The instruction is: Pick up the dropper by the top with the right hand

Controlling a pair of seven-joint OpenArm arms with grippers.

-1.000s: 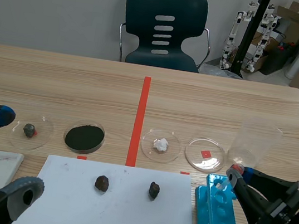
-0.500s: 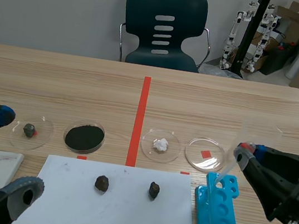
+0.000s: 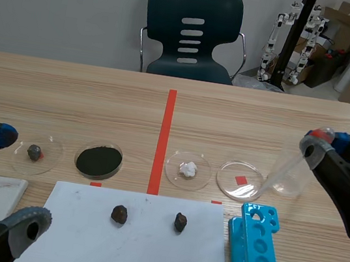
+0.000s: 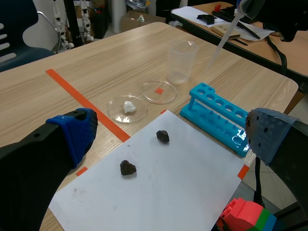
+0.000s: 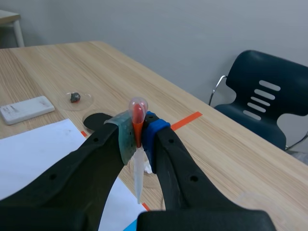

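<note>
Up in air over R side of table [image 3: 100, 100]: dropper [image 3: 283, 168], pinched at top by right gripper [image 3: 322, 141]. Fingers closed to a narrow gap, pads squeezing neck just under red rubber bulb; bulb poking out above pads. Long axis tilted in scene view: bulb up & toward R arm, thin tip down & inward, toward shallow clear dish [image 3: 240, 180] w/ red square. From R wrist view, near upright, tip straight down. Stem clear, slim, tapering to a point. Seen across front of clear cup [image 3: 298, 169]; touching or not, can't tell. Below: blue plastic rack [image 3: 255, 255] w/ round holes, far end close to tip. Wide open, holding nothing, low at L side: left gripper [image 4: 171, 137]. Also: white paper sheet [image 3: 132, 243] w/ two dark lumpy rocks [image 3: 119, 213], round powder dish [image 3: 98, 161] filled black.
</note>
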